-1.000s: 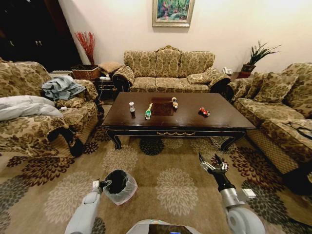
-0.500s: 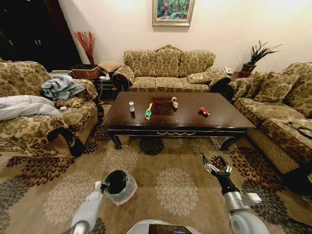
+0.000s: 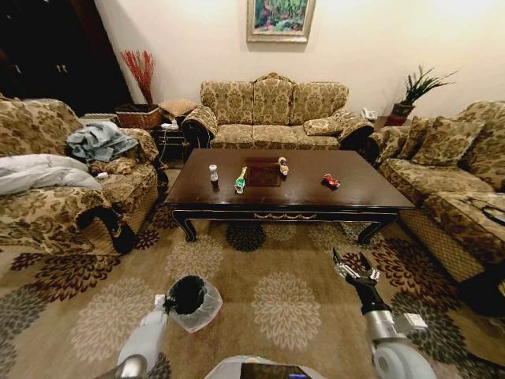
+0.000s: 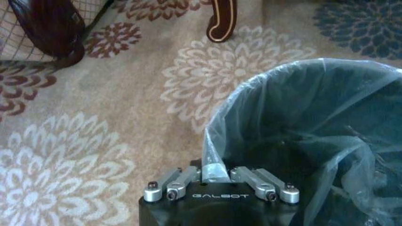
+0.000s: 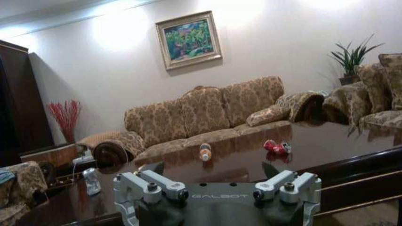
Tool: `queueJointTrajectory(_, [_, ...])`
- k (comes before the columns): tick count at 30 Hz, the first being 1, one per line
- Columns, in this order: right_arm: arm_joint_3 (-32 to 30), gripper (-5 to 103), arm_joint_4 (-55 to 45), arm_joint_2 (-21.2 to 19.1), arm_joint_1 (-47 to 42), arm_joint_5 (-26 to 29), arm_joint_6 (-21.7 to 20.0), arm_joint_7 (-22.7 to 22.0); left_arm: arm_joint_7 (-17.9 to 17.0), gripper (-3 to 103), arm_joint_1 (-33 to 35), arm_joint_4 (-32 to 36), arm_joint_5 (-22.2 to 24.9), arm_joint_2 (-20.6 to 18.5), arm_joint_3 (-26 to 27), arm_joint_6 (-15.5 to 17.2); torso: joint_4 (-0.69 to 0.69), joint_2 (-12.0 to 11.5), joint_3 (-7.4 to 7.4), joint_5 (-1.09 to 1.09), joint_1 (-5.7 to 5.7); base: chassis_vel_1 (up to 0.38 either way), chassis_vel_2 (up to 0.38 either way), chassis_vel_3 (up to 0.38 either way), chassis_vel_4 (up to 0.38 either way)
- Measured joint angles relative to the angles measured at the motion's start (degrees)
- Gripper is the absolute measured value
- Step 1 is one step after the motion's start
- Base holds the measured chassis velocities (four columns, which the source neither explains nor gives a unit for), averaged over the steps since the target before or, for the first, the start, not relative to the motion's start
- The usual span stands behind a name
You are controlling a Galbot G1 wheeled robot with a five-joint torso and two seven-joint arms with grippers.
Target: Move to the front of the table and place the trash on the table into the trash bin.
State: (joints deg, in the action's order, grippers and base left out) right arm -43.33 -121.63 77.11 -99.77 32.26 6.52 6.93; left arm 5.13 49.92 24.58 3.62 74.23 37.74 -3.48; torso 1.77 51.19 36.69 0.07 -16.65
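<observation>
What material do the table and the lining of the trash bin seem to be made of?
The table looks like dark wood with a glossy finish: its top reflects the light, and its legs are carved. The trash bin lining seems to be thin translucent plastic film: it wrinkles and puffs over the rim.

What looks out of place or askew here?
Four bits of trash lie on the table: a clear bottle upright, a green-and-white bottle and yellow-brown bottle toppled, plus a crumpled red can. Nothing looks spilled or damaged.
</observation>
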Motion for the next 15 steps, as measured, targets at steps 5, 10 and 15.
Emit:
queueJointTrajectory(5, [-0.2, 100, 0.1, 0.0, -0.2, 0.1, 0.2, 0.0, 1.1, 11, 0.1, 0.4, -0.4, 0.1, 0.4, 0.1, 0.00, 0.0, 0.00, 0.00, 0.00, 0.000, 0.000, 0.000, 0.000])
queueJointTrajectory(10, [-0.2, 100, 0.5, -0.1, -0.1, 0.4, 0.5, 0.0, 2.6, 6, 0.8, 1.0, -0.4, 0.3, 1.2, -1.4, 0.00, 0.0, 0.00, -0.01, 0.00, 0.000, 0.000, 0.000, 0.000])
queueJointTrajectory(15, [-0.2, 100, 0.2, -0.1, -0.3, 0.8, 0.6, 0.1, 3.0, 4, 2.3, 2.8, -0.3, 0.3, 1.4, -2.4, -0.01, 0.0, 0.00, -0.09, 0.00, 0.000, 0.000, 0.000, 0.000])
